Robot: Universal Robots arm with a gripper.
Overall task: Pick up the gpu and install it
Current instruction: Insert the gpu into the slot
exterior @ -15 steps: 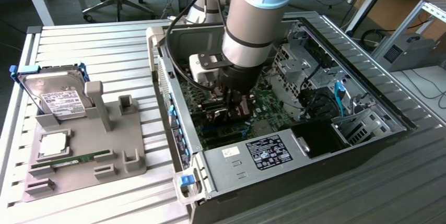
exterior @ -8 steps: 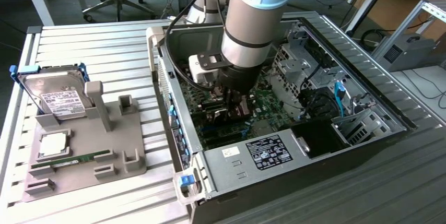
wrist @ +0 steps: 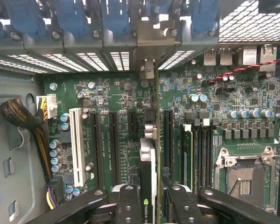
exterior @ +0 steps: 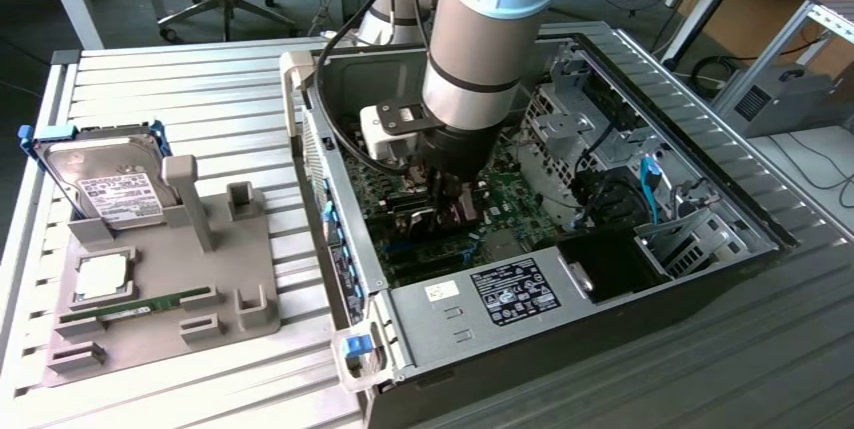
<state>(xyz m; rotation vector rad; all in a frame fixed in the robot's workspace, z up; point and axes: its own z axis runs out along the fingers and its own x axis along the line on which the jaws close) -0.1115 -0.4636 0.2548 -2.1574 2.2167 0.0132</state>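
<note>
My gripper (wrist: 153,207) is down inside the open computer case (exterior: 534,299), over the green motherboard (wrist: 126,98). It is shut on the gpu (wrist: 148,163), which shows edge-on as a thin upright card between the two black fingers (wrist: 128,205). The card's silvery bracket (wrist: 149,46) reaches the case's rear slot openings. The card runs along the motherboard between the black expansion slots (wrist: 114,140); whether it sits in a slot I cannot tell. In the exterior view the gripper (exterior: 438,204) is low over the board, and the arm hides most of the card.
A white slot (wrist: 77,144) and a bare processor socket (wrist: 242,179) flank the card. On the exterior view's left, a grey fixture (exterior: 200,269) holds a hard drive (exterior: 107,184), a memory stick (exterior: 140,304) and a silver chip (exterior: 100,279). A drive cage (exterior: 574,129) and cables crowd the case.
</note>
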